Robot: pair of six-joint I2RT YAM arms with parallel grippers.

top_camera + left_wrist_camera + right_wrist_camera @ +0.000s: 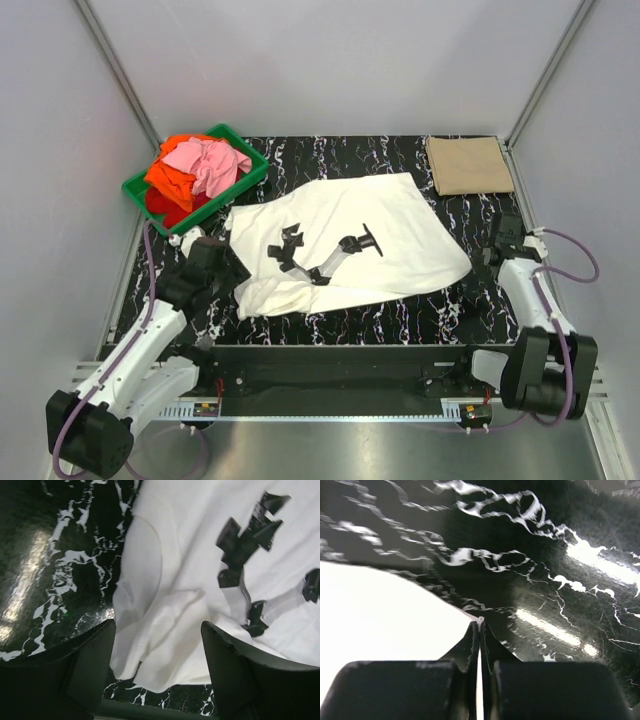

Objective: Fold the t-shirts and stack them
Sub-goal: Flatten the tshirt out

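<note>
The white t-shirt (385, 215) is spread out flat-ish across the middle of the black marble table (400, 312), chest side up, with the black printed marks (330, 255) showing, and its near-left corner is bunched and folded over a bit. The left gripper (157, 645) is moving over that bunched corner, near the table's near-left edge, with the jaws spread wide and nothing caught between them; the cloth is just seen lying in the gap below. Over on the right, the right gripper (480, 624) is set low at the shirt's near-right corner and is clenched tight, with a thin sliver of white pinched between the fingertips, so the hem looks grabbed there. Bare marble is seen on the far side of it. The tan t-shirt (468, 165) is laid folded in a neat rectangle at the table's far-right corner, well apart from the white one. The green crate (243, 183) is sat at the far-left corner, slightly angled, and the pink (212, 160), orange (165, 178) and red (160, 205) tees are piled up crumpled inside it.
</note>
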